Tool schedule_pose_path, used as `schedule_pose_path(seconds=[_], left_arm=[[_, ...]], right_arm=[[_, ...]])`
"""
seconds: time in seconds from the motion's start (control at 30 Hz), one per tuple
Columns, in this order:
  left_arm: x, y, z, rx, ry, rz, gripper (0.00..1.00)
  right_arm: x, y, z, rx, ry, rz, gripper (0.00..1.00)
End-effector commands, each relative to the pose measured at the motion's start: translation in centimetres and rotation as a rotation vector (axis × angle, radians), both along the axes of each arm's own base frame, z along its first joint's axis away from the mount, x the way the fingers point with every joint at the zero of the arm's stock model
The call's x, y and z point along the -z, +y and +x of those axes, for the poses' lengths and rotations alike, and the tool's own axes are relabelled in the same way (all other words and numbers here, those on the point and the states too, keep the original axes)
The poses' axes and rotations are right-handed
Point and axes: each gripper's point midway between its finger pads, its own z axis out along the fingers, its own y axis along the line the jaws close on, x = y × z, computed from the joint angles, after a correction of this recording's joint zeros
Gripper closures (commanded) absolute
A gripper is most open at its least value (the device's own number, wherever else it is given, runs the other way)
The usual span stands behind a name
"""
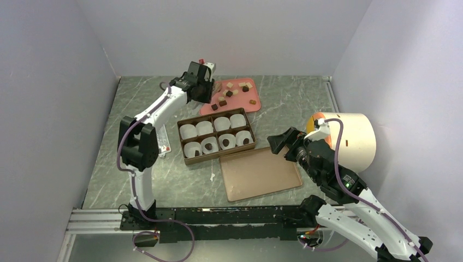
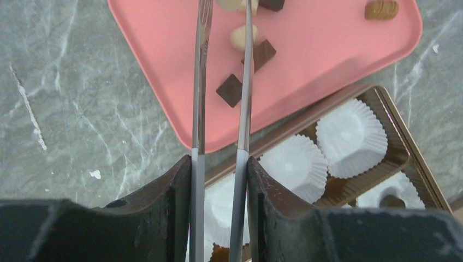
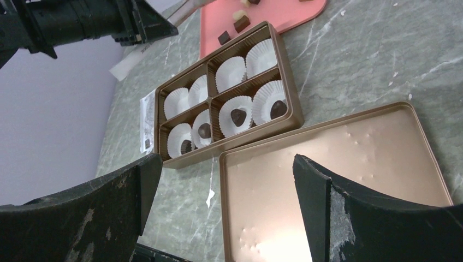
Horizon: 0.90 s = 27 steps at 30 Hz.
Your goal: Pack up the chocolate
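My left gripper point(image 2: 223, 22) hung over the pink tray point(image 2: 327, 43). Its two thin blades point(image 2: 197, 82) ran almost parallel with a narrow gap between them. Their tips passed out of the wrist view, so I could not tell whether they pinched anything. Loose chocolate point(image 1: 235, 93) lay scattered on that tray, at 12 o'clock from the brown box point(image 1: 180, 143). Four more pieces sat in the white paper cups point(image 3: 237, 112) of the box's near row, one in each. My right gripper point(image 3: 226, 164) was spread wide with nothing between its fingers, above the flat lid point(image 1: 261, 174), which lay just beside the box at its 5 o'clock.
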Motion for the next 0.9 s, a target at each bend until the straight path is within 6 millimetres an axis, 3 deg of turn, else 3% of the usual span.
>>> schedule_pose_path(seconds=[0.0,0.23,0.43,0.63,0.87], left_arm=[[-3.9,-1.6,-2.5,0.061,-0.056,-0.103,0.83],[-3.3,-3.7,-5.9,0.141,-0.037,-0.064,0.82],[-3.7,-5.2,-7.6,0.189,-0.047,-0.065,0.81],[-2.1,-6.7,-9.2,0.234,-0.015,-0.031,0.80],[-1.8,-7.6,-10.5,0.267,0.011,-0.013,0.77]], right_arm=[[-0.5,-0.2,0.1,0.014,-0.014,0.018,0.05],[-0.4,-0.3,0.1,0.018,-0.012,0.013,0.05],[-0.2,-0.4,0.1,0.022,-0.009,0.013,0.04],[-0.2,-0.3,0.1,0.022,-0.006,0.017,0.04],[-0.1,-0.2,0.2,0.020,-0.002,0.013,0.04]])
